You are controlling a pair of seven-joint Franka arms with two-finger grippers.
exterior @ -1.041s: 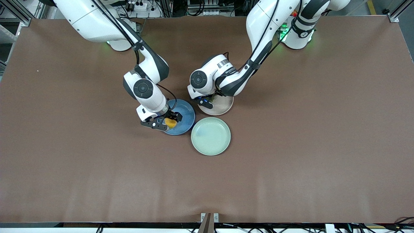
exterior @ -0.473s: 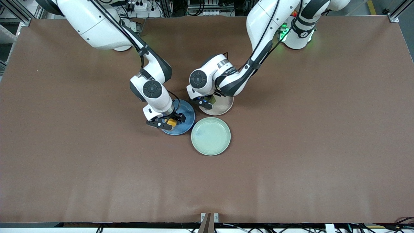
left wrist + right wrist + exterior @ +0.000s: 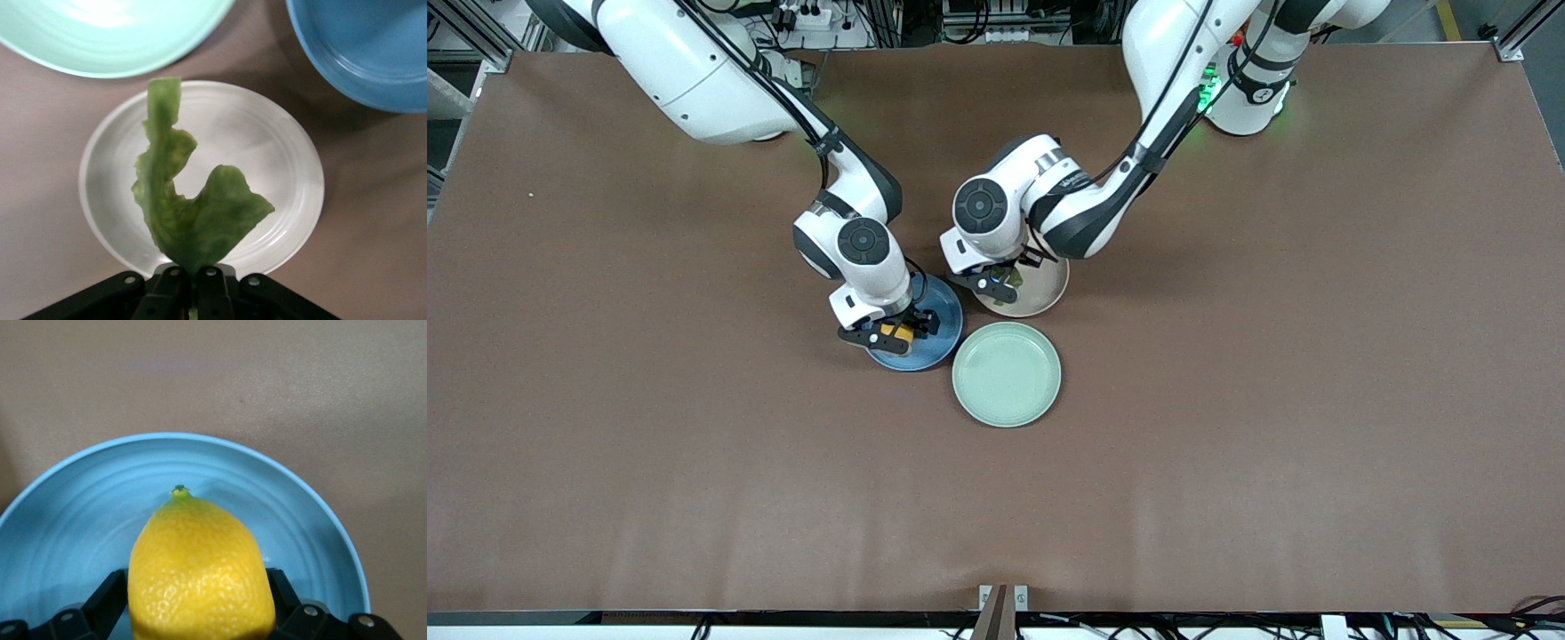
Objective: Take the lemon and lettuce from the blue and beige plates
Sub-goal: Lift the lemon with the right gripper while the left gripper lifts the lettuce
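My right gripper [image 3: 891, 334] is closing around the yellow lemon [image 3: 895, 332] on the blue plate [image 3: 938, 342]. In the right wrist view the lemon [image 3: 200, 573] sits between the black fingers [image 3: 100, 600] on the blue plate [image 3: 80, 520]. My left gripper [image 3: 996, 282] is shut on the green lettuce leaf [image 3: 1011, 276] over the beige plate [image 3: 1040, 298]. In the left wrist view the lettuce [image 3: 193, 213] hangs from the closed fingertips [image 3: 175, 290] above the beige plate [image 3: 280, 153].
An empty light green plate [image 3: 1007, 373] lies nearer the front camera than the other two plates, touching close to both. It also shows in the left wrist view [image 3: 113, 33], with the blue plate [image 3: 367, 47] beside it.
The left gripper has risen with its load; the right gripper has gone down. The right gripper, still open around the lemon, drifted toward the blue plate's middle; the left gripper lifted the lettuce off the beige plate.
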